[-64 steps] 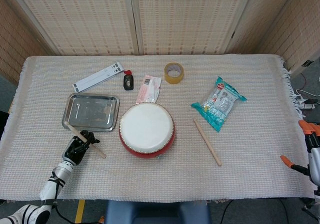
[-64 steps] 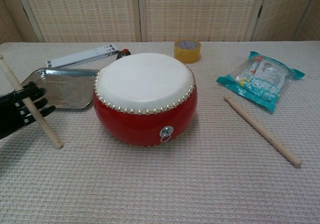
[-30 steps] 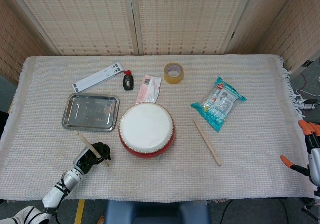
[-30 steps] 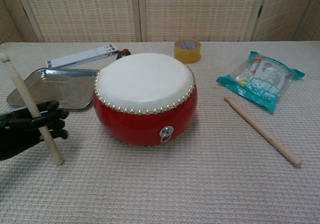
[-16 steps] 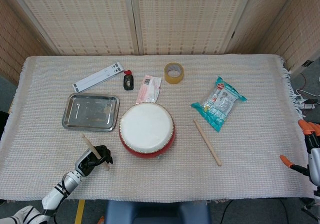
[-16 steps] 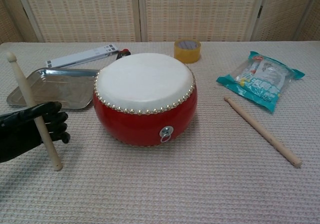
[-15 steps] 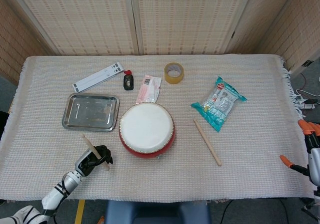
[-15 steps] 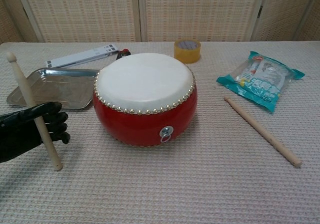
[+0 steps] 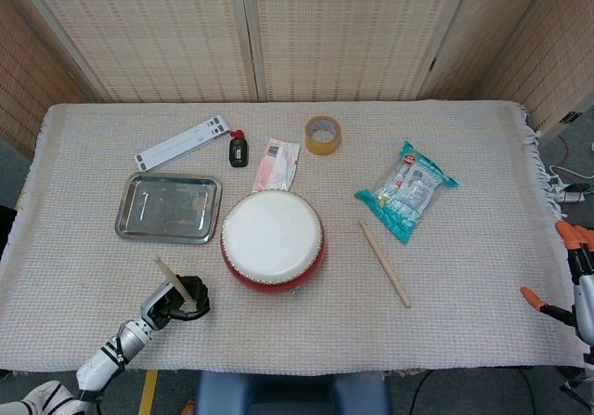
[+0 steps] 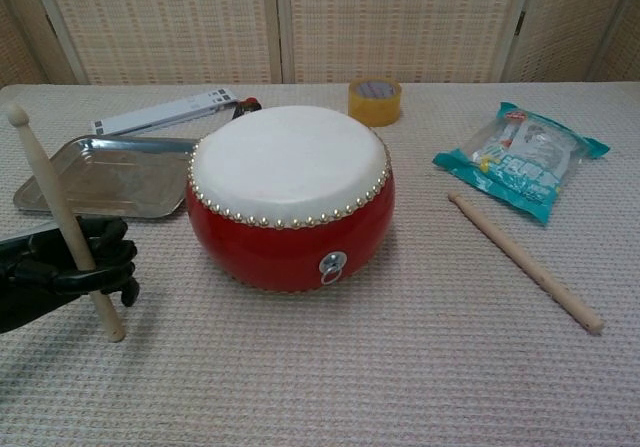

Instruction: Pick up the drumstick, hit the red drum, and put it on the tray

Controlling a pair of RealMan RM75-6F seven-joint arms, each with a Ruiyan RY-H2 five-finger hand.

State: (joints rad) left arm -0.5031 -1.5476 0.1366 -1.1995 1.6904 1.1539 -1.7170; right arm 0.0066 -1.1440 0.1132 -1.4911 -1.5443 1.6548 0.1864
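Observation:
The red drum with a white skin stands mid-table. My black left hand sits to the drum's left near the front edge and grips a wooden drumstick, held nearly upright with its rounded tip up. The steel tray lies behind the hand, left of the drum. A second drumstick lies flat on the cloth right of the drum. Of my right arm the gripper with its orange fingers and some white parts show at the right edge.
Behind the drum lie a white strip, a small black bottle with a red cap, a pink sachet and a roll of tape. A teal snack bag lies at the right.
My left hand has carried the drumstick from beside the tray's front edge toward the drum and the table's front, and the stick has swung from slanted to nearly upright.

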